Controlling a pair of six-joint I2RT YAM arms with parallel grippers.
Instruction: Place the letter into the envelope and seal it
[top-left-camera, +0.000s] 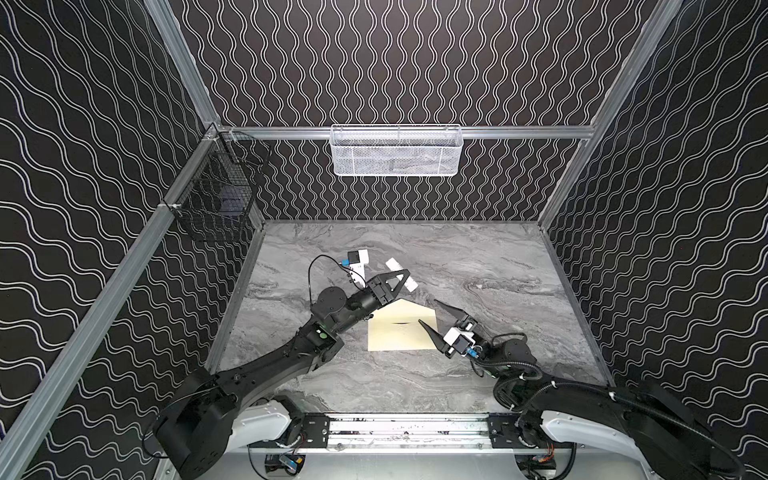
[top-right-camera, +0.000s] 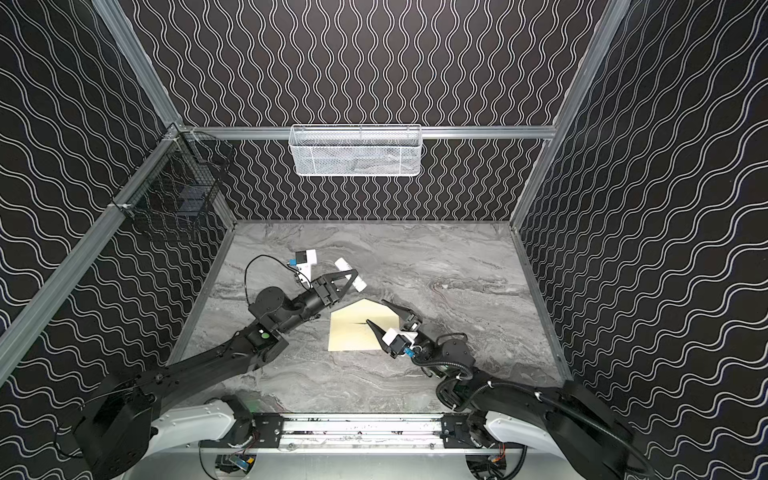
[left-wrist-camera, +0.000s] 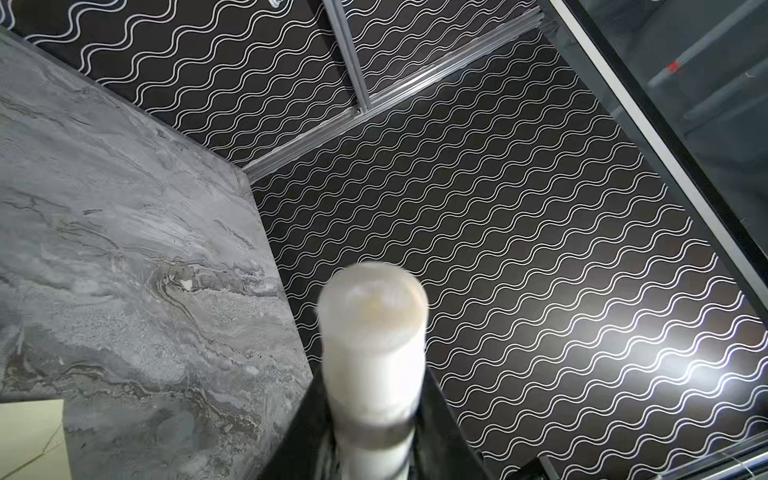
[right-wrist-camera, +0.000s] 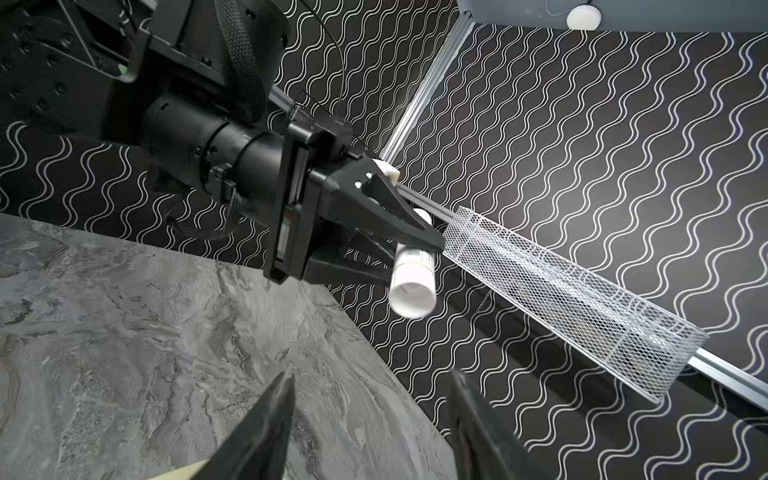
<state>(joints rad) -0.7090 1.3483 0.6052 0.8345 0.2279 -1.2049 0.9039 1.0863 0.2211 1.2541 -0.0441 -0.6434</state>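
A white tube, judged to be glue for the flap, is held clear of the worktop by the left fingers, which are closed narrowly around it just beyond the envelope's far point. The envelope is laid flat between the arms, its angled flap open toward the back wall, ready for sealing. The letter is nowhere seen and is judged to be inside. The right fingers are spread wide over the envelope's right edge and hold nothing. There is no contact with the paper.
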